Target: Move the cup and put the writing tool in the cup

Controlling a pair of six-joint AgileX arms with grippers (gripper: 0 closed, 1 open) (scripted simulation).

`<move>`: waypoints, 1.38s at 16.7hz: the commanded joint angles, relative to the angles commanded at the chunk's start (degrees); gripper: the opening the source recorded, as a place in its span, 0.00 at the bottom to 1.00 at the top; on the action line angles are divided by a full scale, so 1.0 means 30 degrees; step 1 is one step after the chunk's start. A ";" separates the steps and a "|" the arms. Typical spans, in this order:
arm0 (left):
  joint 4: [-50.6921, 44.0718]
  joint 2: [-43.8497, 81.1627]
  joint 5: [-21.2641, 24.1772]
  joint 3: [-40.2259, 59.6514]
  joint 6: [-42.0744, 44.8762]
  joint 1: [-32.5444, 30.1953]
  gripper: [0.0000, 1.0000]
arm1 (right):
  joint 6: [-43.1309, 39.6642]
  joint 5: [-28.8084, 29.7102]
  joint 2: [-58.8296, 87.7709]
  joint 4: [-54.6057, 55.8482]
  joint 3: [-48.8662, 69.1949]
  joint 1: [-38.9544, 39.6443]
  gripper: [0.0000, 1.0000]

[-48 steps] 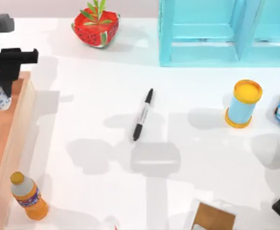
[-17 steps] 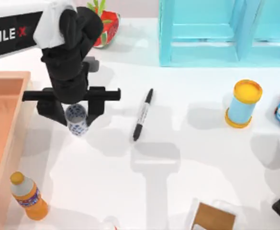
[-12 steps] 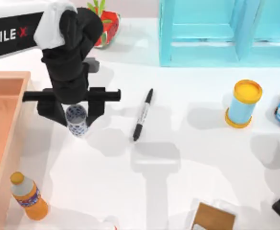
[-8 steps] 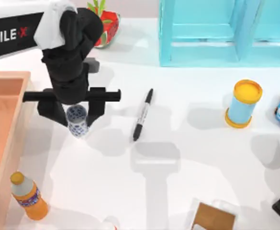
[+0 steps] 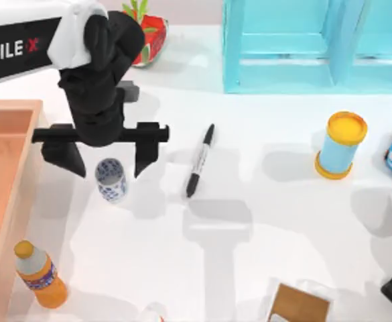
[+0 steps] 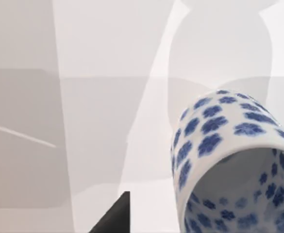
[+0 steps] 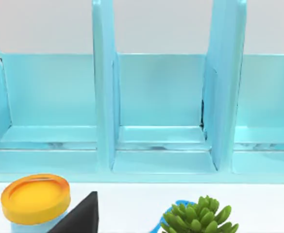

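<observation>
The left end effector (image 5: 108, 157) hangs over the surface (image 5: 249, 221) with its two fingers spread wide, holding nothing; the cup (image 5: 111, 180) stands upright between and just below them, apart from both. In the left wrist view the cup (image 6: 234, 165) sits close under the camera with its mouth open upward. The main risk is a finger clipping the rim as the arm lifts or swings away (the gaps on either side look modest), which would tip or roll the cup. The writing tool (image 5: 200, 160) lies flat just to the right of the cup, apart from it, so a sideways swing could also knock it out of line. An orange tray (image 5: 8, 194) lies to the left. The right end effector (image 7: 81, 216) is parked facing a blue shelf (image 7: 156, 111).
</observation>
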 joint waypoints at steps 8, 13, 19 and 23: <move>-0.0004 0.0000 0.0000 0.0004 0.0001 0.0016 1.00 | 0.0000 0.0000 0.0000 0.0000 0.0000 0.0000 1.00; -0.2141 0.0315 -0.0002 0.2208 -0.0034 -0.0083 1.00 | 0.0000 0.0000 0.0000 0.0000 0.0000 0.0000 1.00; -0.9244 0.0499 -0.0004 0.9535 -0.0098 -0.0135 1.00 | 0.0000 0.0000 0.0000 0.0000 0.0000 0.0000 1.00; -1.1572 0.0358 0.0002 1.1905 -0.0102 -0.0094 1.00 | 0.0000 0.0000 0.0000 0.0000 0.0000 0.0000 1.00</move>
